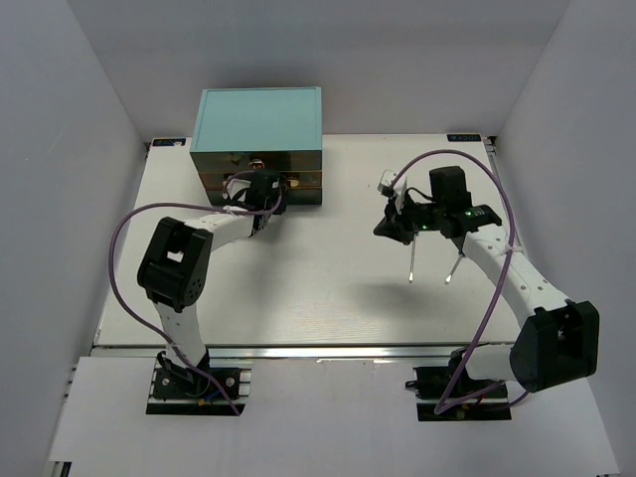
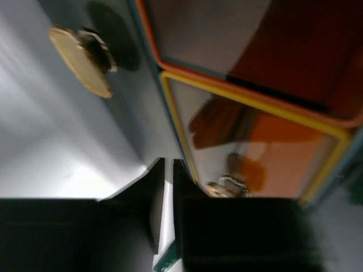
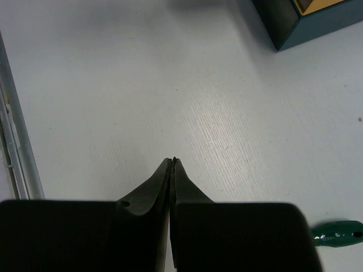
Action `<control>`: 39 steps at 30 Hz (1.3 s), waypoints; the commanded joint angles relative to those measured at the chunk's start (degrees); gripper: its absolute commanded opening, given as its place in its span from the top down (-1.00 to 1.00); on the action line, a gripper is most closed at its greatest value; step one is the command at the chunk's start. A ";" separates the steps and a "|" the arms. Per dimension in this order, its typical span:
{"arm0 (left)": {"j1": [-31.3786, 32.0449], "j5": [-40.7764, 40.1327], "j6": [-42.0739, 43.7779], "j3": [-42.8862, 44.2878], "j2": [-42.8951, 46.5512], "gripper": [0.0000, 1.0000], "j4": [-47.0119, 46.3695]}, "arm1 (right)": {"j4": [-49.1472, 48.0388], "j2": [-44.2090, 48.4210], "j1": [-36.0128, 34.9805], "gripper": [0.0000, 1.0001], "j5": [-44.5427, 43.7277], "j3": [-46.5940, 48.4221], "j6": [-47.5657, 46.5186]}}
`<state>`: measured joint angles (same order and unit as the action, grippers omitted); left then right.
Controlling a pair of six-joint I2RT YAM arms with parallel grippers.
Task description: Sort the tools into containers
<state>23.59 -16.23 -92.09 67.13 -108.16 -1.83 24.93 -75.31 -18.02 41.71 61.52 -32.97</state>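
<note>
White links [image 1: 221, 227], black joints [image 1: 175, 263], purple cables [image 1: 457, 151]

Matt, finely grained white table [image 3: 198, 113]; glossy brownish drawers [image 2: 272, 133]; shiny gold knob [image 2: 79, 62].

Nothing readable anywhere right now. In the overhead view, upper left of the frame, a small dark sticker [image 1: 169, 142] sits on the far edge of the table [image 1: 328, 298], its print too small to make out. Upper right there's a second dark sticker [image 1: 463, 137], just as unreadable. A white tag [image 1: 386, 181] right of centre shows nothing legible. Both wrist views show no lettering.
</note>
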 commanded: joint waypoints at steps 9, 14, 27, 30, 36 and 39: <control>-0.22 0.16 3.06 -13.06 13.58 0.76 1.38 | -1.20 2.01 0.88 0.97 0.65 -3.33 -0.60; -3.28 0.23 2.97 -18.52 14.82 0.29 -1.42 | -1.02 0.96 0.97 0.97 1.09 -3.07 -1.04; -10.94 7.79 5.61 -13.97 6.12 -0.14 -13.03 | -0.05 -0.45 1.23 0.97 0.03 -2.89 -2.19; -11.29 9.46 5.96 -12.21 3.84 -0.14 -13.47 | 0.03 -0.54 1.23 0.97 -0.32 -3.16 -2.27; -11.47 11.31 6.05 -10.62 0.50 -0.13 -15.67 | 0.38 -1.07 1.58 0.97 -0.76 -3.07 -2.80; -11.55 10.96 6.05 -8.78 -0.73 -0.11 -15.05 | 0.65 -1.42 1.59 0.97 -0.67 -2.89 -2.98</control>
<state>12.47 -5.96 -86.76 55.51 -108.64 -15.84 25.39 -76.40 -16.82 40.80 58.26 -35.00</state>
